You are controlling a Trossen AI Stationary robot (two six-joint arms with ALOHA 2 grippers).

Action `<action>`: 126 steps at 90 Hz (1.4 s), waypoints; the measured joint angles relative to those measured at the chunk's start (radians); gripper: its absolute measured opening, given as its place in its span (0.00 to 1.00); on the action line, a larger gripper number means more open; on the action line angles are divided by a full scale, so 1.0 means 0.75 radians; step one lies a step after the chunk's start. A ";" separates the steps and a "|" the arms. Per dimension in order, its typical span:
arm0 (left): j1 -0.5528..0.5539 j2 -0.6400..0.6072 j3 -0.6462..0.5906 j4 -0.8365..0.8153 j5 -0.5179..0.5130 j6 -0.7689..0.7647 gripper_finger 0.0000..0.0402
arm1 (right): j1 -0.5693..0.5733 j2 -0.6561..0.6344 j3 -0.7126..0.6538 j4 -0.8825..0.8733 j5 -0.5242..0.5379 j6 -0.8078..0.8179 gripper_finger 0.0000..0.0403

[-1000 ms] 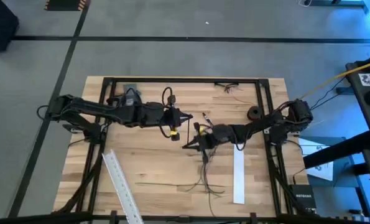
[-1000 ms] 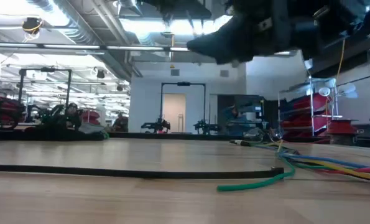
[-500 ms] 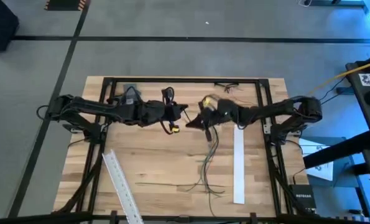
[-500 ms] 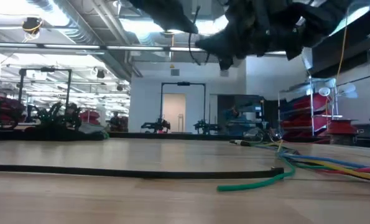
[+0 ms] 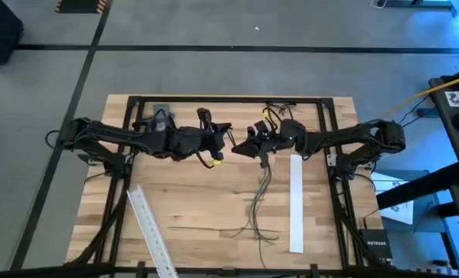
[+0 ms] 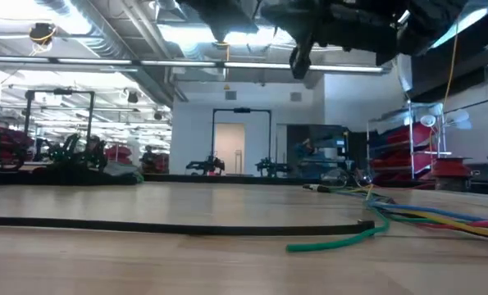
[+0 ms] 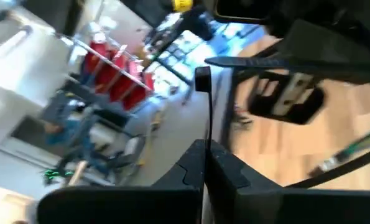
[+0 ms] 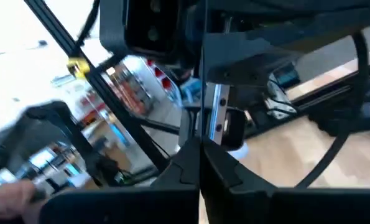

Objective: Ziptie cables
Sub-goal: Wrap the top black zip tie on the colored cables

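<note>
The cables (image 5: 258,193) are a loose bunch of thin coloured strands. Their upper end is below my right gripper (image 5: 248,148), and both ends (image 5: 252,228) lie on the wooden table (image 5: 190,193). My right gripper is shut, high over the table's middle. Facing it from the left, my left gripper (image 5: 227,138) is shut on a thin black zip tie (image 7: 203,118), whose small square head (image 7: 202,79) stands free beyond the fingers. The two grippers' tips are close together. My left gripper pinches the zip tie's plain end (image 7: 203,147) between its two fingers. The strip runs straight out past the fingertips, lifted clear of the table. My right gripper pinches a thin dark strand (image 8: 201,134) between its shut fingers. The bunch lies slack on the table below the gripper.
Two long flat white strips lie on the table, one at the right (image 5: 295,205) and one slanting at the near left (image 5: 150,230). Loose wires (image 5: 279,106) sit toward the far right. The low view shows a black strip (image 6: 170,224) and coloured cords (image 6: 408,217) on the tabletop.
My right gripper has gone up and toward the far edge, ending close to my left gripper. The cables have stayed on the table.
</note>
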 joint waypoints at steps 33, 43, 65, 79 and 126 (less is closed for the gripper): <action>0.009 -0.002 0.000 0.067 0.000 0.000 0.00 | 0.001 0.001 0.001 0.002 -0.023 -0.007 0.00; 0.007 -0.002 0.000 0.067 -0.001 -0.001 0.00 | 0.001 0.001 0.001 0.009 -0.027 -0.008 0.00; -0.009 -0.002 0.000 0.070 -0.001 0.020 0.00 | 0.000 0.001 0.001 0.031 -0.040 -0.001 0.00; -0.021 -0.007 0.000 0.077 -0.001 0.033 0.00 | 0.000 0.001 0.001 0.032 -0.044 0.001 0.00; -0.026 -0.041 -0.001 0.073 0.037 -0.006 0.00 | 0.000 0.002 0.001 0.069 -0.043 0.026 0.00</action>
